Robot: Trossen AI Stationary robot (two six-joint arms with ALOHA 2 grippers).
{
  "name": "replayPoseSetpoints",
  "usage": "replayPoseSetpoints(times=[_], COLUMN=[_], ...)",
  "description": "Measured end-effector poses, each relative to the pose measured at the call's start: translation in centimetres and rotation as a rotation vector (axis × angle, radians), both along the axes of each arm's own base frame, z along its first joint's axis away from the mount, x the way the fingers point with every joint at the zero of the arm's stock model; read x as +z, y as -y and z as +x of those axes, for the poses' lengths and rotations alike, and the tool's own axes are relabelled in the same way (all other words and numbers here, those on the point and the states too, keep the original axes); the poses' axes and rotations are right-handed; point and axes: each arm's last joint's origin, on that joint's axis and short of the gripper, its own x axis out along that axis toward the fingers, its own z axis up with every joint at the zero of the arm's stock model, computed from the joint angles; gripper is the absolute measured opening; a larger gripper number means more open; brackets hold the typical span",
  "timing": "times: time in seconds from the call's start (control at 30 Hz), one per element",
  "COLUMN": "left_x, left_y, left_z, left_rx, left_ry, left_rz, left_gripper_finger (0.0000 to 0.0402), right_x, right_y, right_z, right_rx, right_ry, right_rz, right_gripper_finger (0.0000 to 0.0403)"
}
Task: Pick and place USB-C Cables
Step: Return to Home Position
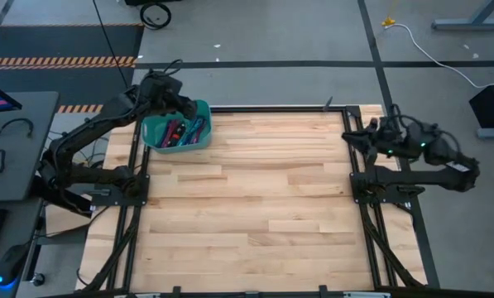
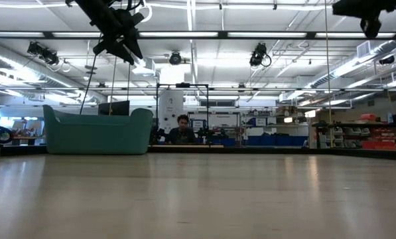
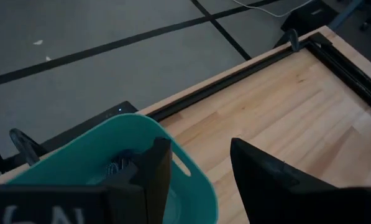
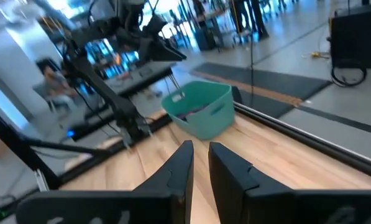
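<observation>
The USB-C cables [image 1: 180, 131] lie as a heap of coloured bundles inside the teal bin [image 1: 199, 136] at the table's far left corner. A few of them [image 3: 117, 167] show past the bin's rim [image 3: 191, 177] in the left wrist view. My left gripper [image 3: 201, 168] hangs open above the bin [image 2: 98, 133], well clear of it [image 2: 126, 48], and holds nothing. My right gripper [image 1: 351, 137] is moving high up at the table's far right edge, shut and empty [image 4: 201, 165], pointing across the table toward the bin [image 4: 201, 115].
The wooden table top [image 1: 263, 207] is framed by black rails [image 1: 271, 108]. A white cable [image 1: 433, 50] trails on the floor beyond the far edge. A person [image 2: 182, 129] sits far behind the table in the room.
</observation>
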Motion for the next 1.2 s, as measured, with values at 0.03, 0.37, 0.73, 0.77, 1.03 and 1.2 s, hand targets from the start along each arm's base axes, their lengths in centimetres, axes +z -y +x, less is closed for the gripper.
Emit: replayPoseSetpoints(times=[0.03, 0.37, 0.73, 0.77, 1.03, 1.2], left_x=[0.0, 0.0, 0.0, 0.0, 0.0, -0.2], left_y=[0.0, 0.3, 0.3, 0.3, 0.3, 0.4], left_z=[0.0, 0.3, 0.3, 0.3, 0.3, 0.2], left_rx=[-0.001, -0.012, -0.016, -0.016, -0.017, -0.018], left_ry=[0.001, 0.005, 0.0, 0.0, -0.003, -0.024], left_rz=[-0.001, -0.002, 0.004, 0.004, 0.002, -0.014], left_gripper_finger=[0.0172, 0.0172, 0.0172, 0.0172, 0.0172, 0.0172], right_x=[-0.8, -6.7, -11.4, -11.8, -13.3, -14.1], right_y=[0.0, 0.4, 0.3, 0.3, 0.4, 0.4], right_z=[0.2, 3.9, 6.3, 6.4, 6.5, 6.2], right_rx=[0.0, 0.036, 0.142, 0.166, 0.122, 0.126], right_ry=[0.024, 0.29, 0.313, 0.295, 0.187, 0.124], right_rz=[0.003, -0.002, -0.069, -0.075, -0.077, -0.036], right_gripper_finger=[0.0054, 0.0054, 0.0029, 0.0022, 0.0005, 0.0003])
